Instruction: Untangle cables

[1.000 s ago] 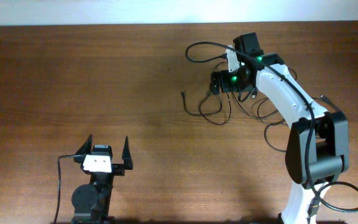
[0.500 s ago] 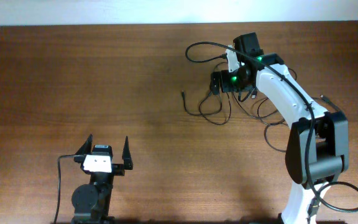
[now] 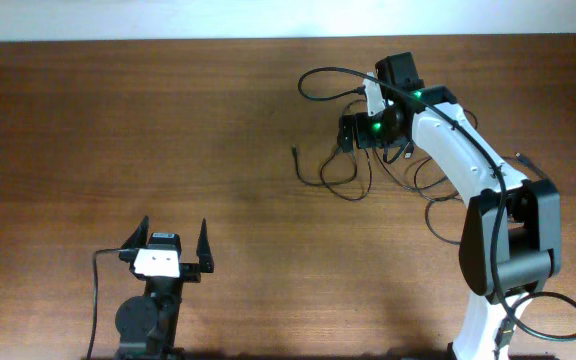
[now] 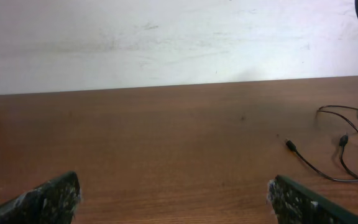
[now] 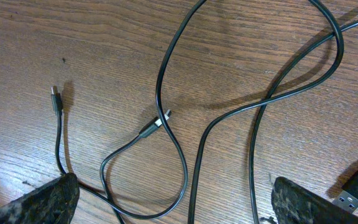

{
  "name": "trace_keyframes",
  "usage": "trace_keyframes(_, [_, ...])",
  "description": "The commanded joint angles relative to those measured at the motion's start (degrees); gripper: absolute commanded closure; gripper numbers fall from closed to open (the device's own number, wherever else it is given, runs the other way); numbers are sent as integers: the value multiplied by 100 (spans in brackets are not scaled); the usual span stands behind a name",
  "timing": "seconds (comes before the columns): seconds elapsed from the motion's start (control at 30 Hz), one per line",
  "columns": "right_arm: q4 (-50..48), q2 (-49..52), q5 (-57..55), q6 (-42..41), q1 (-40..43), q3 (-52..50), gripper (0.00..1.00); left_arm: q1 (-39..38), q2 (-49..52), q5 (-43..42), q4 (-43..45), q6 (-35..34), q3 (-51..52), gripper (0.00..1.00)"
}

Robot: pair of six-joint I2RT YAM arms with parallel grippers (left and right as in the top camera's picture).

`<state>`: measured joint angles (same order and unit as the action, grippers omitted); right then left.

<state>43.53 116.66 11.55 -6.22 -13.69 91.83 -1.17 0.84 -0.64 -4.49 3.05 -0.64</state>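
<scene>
Black cables (image 5: 158,122) looped on wooden table (image 3: 118,120); right hand (image 5: 173,190) spread wide, empty; left hand (image 3: 174,230) likewise

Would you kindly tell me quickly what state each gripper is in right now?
Left gripper: open, holding nothing.
Right gripper: open, above the thin black cables, holding nothing.

Seemingly a robotics lab: two robot arms (image 3: 446,148) mounted at a wooden worktop (image 3: 118,120), plain white wall (image 4: 166,37) at 12 o'clock.

Overhead looks down; L wrist faces wall (image 4: 166,37), R wrist close above cables (image 5: 156,126).
</scene>
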Motion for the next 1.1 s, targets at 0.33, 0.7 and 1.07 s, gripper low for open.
trace_keyframes(0.33, [2, -2452, 24, -17, 26, 70, 2, -17, -55, 24, -33, 92, 15, 1])
trace_keyframes(0.7, [4, -5685, 26, -17, 26, 70, 2, -17, -55, 22, -33, 94, 15, 1])
trace_keyframes(1.07, [92, -7018, -68, -15, 26, 70, 2, -17, -55, 22, -33, 92, 15, 1])
